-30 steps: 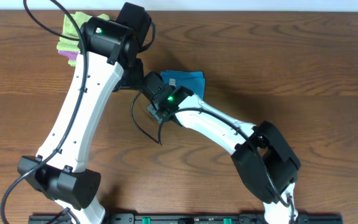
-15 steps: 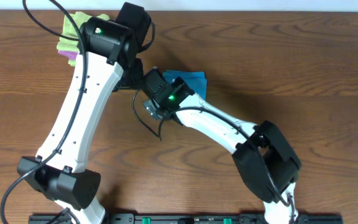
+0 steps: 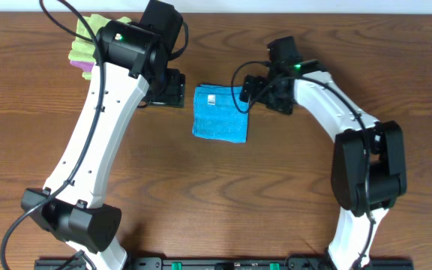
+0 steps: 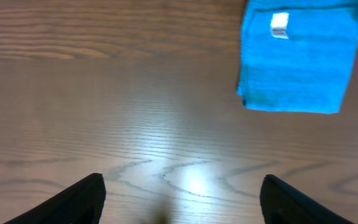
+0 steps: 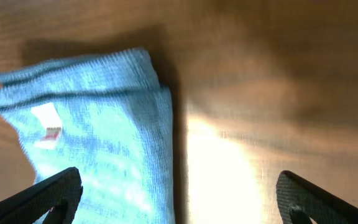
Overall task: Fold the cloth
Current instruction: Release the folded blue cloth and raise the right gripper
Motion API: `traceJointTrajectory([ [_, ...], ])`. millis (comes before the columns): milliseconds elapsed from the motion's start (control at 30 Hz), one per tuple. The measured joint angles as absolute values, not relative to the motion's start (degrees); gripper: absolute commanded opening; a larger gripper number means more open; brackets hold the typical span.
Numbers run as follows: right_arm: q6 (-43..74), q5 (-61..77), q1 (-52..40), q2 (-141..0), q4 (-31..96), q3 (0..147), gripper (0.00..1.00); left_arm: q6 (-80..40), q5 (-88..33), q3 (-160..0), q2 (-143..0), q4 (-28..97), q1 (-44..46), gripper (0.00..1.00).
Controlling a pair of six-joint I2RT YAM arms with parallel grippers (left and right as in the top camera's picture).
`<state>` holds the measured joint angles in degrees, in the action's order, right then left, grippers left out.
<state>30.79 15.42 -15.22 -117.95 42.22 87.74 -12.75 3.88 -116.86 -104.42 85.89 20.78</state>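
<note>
Overhead, the cloth [image 3: 220,114] lay folded flat on the worktop [image 3: 313,187], between the two arms. The left gripper [image 4: 179,202] stood wide and empty near it. The right gripper [image 5: 179,199], just beside its other edge, gaped wide, holding nothing.

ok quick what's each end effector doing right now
left end effector: open, holding nothing
right end effector: open, holding nothing; the cloth lies loose, not gripped

The cloth [image 3: 220,114] is sky-blue with a white tag [image 3: 211,99], the table [image 3: 396,60] brown wood-grain, the far cloth [image 3: 87,31] light green.
</note>
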Motion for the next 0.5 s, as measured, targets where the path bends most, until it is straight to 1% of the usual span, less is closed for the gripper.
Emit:
traceJointTrajectory([
  [100,32.1,20.2,-15.6,-118.0,43.3,87.7,0.99,-10.8,0.7,-116.9,-104.4,85.1,20.8,0.87],
  [233,32.2,21.4,-17.1,-118.0,46.0,87.7,0.99,-9.0,-2.5,-115.9,-104.4,83.6,20.8,0.87],
  [300,30.9,20.7,-17.5,-118.0,48.2,87.7,0.99,-8.4,-4.6,-113.9,-104.3,82.7,20.8,0.86],
  [400,26.7,17.4,-16.9,-117.6,52.5,87.7,0.99,-7.6,-6.7,-109.9,-104.4,81.0,20.9,0.88],
  [433,24.6,15.3,-16.3,-116.9,54.6,87.7,0.99,-7.5,-7.2,-108.6,-104.4,80.5,21.0,0.90],
  [500,21.4,12.8,-15.3,-114.8,56.5,87.6,0.99,-7.4,-7.6,-107.2,-104.4,80.3,21.3,0.90],
])
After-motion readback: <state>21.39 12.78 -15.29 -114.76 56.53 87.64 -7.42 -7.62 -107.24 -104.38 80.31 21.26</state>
